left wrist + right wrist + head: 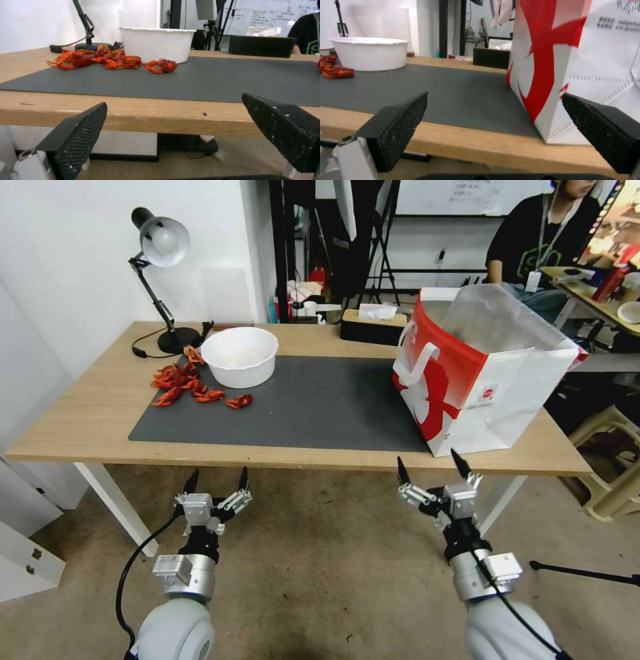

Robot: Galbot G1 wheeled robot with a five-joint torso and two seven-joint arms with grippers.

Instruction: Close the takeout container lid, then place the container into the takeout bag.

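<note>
Both grippers hang in front of the table's (80, 433) near edge, slightly above the level of its top: your left gripper (217, 481) and right gripper (432, 463) each have their fingers spread apart and grasp nothing. You see the takeout bag (480, 373) standing upright and open at the right end of the dark mat (320, 407). A white bowl (240, 355) sits toward the left of the mat, with red crayfish (180, 383) scattered just beside it. A desk lamp (160, 247) stands at the far left corner.
</note>
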